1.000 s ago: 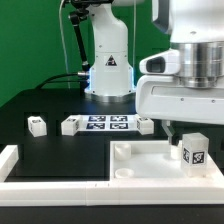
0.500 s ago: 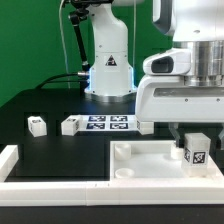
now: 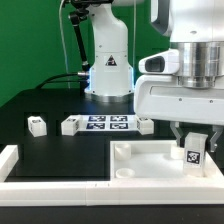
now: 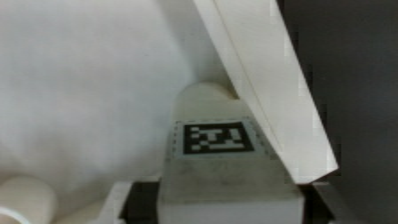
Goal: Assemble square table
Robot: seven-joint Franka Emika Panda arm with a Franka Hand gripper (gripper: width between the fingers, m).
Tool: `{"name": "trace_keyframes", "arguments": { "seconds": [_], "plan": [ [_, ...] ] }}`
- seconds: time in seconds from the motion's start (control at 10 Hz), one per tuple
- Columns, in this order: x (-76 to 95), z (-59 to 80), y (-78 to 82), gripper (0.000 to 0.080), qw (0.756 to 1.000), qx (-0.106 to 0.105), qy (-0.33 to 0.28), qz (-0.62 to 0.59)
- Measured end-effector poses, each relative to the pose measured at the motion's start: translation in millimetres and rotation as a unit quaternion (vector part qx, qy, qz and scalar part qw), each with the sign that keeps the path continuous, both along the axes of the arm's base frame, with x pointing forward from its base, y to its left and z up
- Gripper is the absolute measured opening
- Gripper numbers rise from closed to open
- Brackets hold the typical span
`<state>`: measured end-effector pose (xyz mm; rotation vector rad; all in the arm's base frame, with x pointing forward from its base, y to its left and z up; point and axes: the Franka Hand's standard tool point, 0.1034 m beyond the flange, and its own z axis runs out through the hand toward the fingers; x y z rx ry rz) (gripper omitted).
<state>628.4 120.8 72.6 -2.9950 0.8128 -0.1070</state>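
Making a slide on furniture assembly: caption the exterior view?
Panda gripper grasping a tagged white leg above the square tabletop panel.

Even bright light, blurry wrist view

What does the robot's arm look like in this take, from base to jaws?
The glossy white rounded arm carries a black triangular marking with a bluish glow near its base. A thin black cable runs alongside it. Up close, a boxy white wrist housing sits under a grey cylindrical section, ending in dark jaws.
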Motion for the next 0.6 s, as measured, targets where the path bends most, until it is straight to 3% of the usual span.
{"name": "trace_keyframes", "arguments": {
  "seconds": [0.2, 0.4, 0.6],
  "plan": [
    [0.5, -0.2, -2.1, 0.0291, 0.991, 0.018, 0.005, -0.13],
    [1.0, -0.2, -3.2, 0.0292, 0.954, 0.041, 0.024, -0.296],
    [-0.8, -0.5, -4.4, 0.0292, 0.927, 0.055, 0.018, -0.371]
  ]
}}
